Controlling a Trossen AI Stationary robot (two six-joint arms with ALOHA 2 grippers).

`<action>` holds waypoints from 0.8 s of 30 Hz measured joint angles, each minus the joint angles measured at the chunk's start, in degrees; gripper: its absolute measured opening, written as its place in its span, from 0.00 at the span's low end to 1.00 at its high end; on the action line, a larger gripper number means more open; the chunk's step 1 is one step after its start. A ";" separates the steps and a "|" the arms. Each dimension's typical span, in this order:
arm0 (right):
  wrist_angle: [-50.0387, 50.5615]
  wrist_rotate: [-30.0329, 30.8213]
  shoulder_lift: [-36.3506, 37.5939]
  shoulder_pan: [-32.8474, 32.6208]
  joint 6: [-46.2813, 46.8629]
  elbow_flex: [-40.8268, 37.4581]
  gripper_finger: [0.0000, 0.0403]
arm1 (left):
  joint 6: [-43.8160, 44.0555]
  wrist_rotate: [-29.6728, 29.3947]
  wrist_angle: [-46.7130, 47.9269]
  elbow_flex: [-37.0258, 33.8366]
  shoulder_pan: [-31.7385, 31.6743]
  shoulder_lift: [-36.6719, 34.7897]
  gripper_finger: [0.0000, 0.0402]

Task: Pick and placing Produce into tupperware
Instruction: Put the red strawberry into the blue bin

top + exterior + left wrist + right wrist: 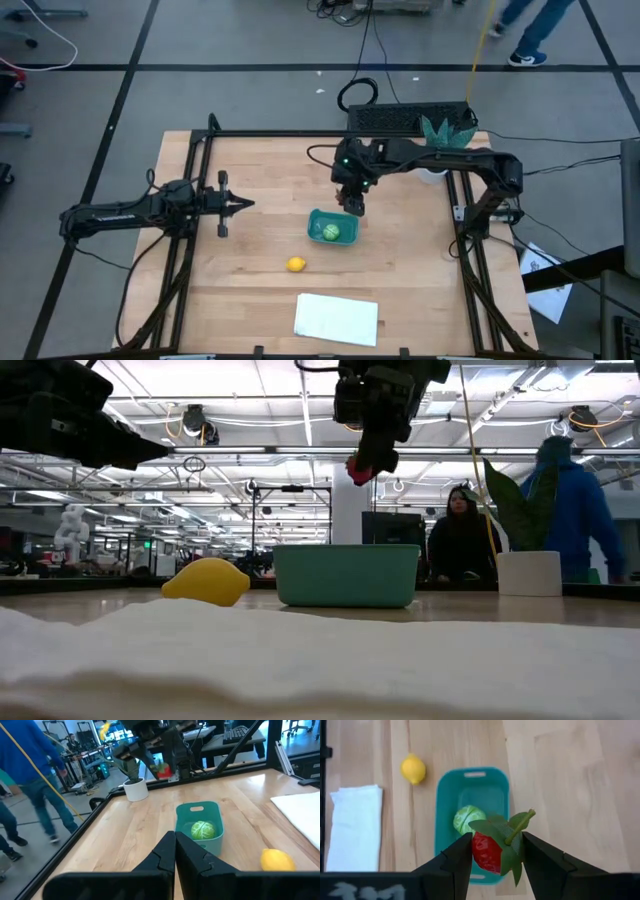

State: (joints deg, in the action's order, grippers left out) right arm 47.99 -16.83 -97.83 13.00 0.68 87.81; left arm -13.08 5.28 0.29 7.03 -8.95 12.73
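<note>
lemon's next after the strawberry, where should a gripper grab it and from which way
Probably from straight above, fingers closing across the lemon's rounded middle rather than its tapered ends. It lies on its side on bare table, clear of the tub and the white sheet.

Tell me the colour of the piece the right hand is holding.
Red, with green leaves: a small strawberry-like toy in the right hand. The right wrist view shows it best.
</note>
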 joint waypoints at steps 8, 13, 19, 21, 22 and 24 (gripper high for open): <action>0.22 -2.49 -3.00 -1.57 -1.48 0.00 0.38 | -0.13 -0.42 0.03 0.00 0.00 0.01 0.02; 0.39 -3.05 -4.33 -2.48 -2.94 0.00 0.38 | -0.09 -0.43 0.08 0.00 0.00 0.02 0.02; 1.64 -3.02 -4.30 -3.00 -7.84 0.02 0.38 | 0.04 -0.42 0.14 0.00 -0.02 0.02 0.02; 1.67 -3.02 -4.33 -3.00 -8.67 0.02 0.38 | 0.04 -0.42 0.18 0.00 -0.02 0.02 0.02; 1.58 -3.02 -4.32 -3.00 -8.94 0.02 0.38 | 0.04 -0.42 0.18 0.00 -0.02 0.02 0.02; 1.31 -3.02 -4.50 -3.00 -9.08 0.02 0.38 | 0.04 -0.42 0.18 0.00 -0.02 0.02 0.02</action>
State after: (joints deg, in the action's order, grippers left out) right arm 49.30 -19.86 -102.33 10.00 -8.40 87.83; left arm -13.04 4.86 0.46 7.03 -8.97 12.75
